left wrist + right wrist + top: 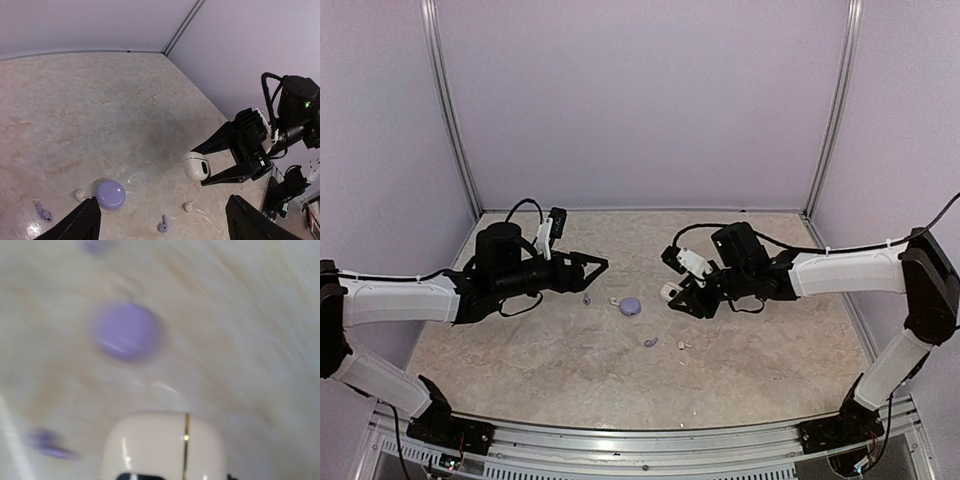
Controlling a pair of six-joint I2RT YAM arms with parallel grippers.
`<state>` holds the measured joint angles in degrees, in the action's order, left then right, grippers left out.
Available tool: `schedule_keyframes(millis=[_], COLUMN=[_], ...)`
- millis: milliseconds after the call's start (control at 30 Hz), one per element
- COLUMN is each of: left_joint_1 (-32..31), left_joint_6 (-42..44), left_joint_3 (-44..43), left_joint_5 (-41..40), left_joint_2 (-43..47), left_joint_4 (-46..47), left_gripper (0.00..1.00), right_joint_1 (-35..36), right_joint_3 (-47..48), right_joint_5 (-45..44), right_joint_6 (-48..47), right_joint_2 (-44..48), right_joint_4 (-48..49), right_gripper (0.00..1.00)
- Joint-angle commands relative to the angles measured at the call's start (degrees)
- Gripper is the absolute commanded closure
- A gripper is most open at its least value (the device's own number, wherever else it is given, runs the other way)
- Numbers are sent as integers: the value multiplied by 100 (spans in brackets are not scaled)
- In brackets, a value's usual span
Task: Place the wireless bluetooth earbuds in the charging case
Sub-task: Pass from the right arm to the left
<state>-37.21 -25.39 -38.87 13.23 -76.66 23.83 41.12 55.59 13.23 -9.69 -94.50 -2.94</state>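
My right gripper (672, 296) is shut on a white charging case (195, 166), lid closed, held just above the table; its black fingers (225, 175) press the case from both sides. In the blurred right wrist view the case (165, 445) fills the bottom. A round lilac case (631, 306) lies shut on the table mid-scene. A white earbud (79, 194) and a purple one (44, 211) lie left of the lilac case. Another purple earbud (163, 225) and a white one (188, 205) lie nearer. My left gripper (592, 267) hovers open and empty, left of the lilac case.
The marble-patterned tabletop (520, 340) is walled by pale lilac panels with metal posts (455, 120) at the back corners. The two arms face each other across the cluster of earbuds and cases.
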Motion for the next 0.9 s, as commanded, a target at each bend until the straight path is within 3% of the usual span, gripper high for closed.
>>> schedule_keyframes(millis=[0, 167, 400, 867], left_joint_1=[-209, -487, -1092, -1368], left_joint_6=[-401, -425, -381, -426], left_joint_3=[-212, -277, -600, -1298], left_joint_5=[802, 1385, 2328, 2420], left_joint_2=[-107, -62, -250, -975], left_joint_4=[-368, -738, -889, -1241], left_gripper=[16, 24, 28, 44], right_joint_1=[713, 1580, 2226, 2783], right_joint_3=[-134, -170, -137, -27], right_joint_5=[-321, -976, -1684, -2431], right_joint_6=[-387, -780, -1219, -1583], right_joint_2=[642, 1268, 1724, 1779], right_joint_4=[-80, -459, -904, -1035], right_gripper=[57, 56, 58, 59])
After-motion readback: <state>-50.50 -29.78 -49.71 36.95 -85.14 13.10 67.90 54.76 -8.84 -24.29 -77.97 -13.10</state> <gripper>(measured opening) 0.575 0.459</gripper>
